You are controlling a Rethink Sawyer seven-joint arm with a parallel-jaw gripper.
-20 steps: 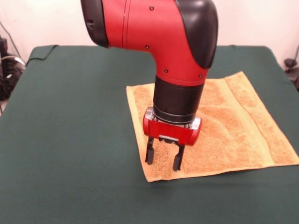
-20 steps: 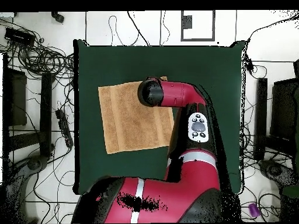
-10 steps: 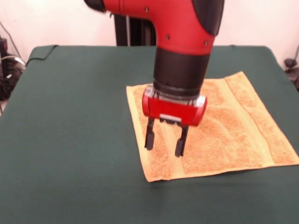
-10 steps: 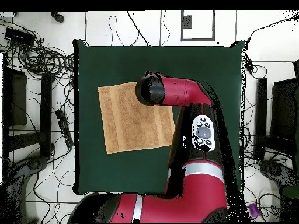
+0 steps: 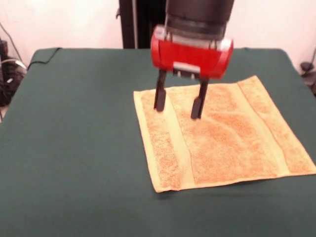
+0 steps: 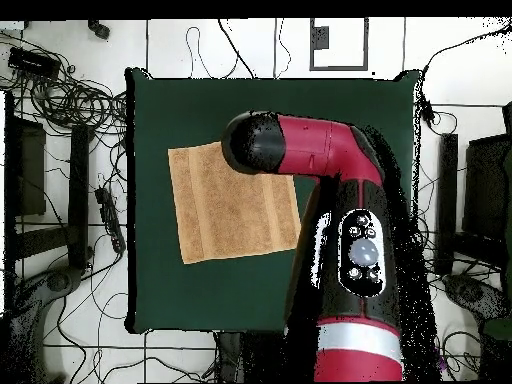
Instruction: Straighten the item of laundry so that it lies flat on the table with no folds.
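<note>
Fingers (image 5: 159,94) spread, empty, above towel (image 5: 232,140) at 12 o'clock; terry soft, light, limp; pinch a corner.

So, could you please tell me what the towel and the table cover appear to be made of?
The towel looks like looped terry cloth, orange-tan, with flat woven bands breaking the pile. The table cover seems a smooth, matte dark green fabric, draping over the edges.

End effector (image 5: 178,104) risen well above the towel (image 5: 222,143), with hardly any sideways shift, fingers spread as before
</note>
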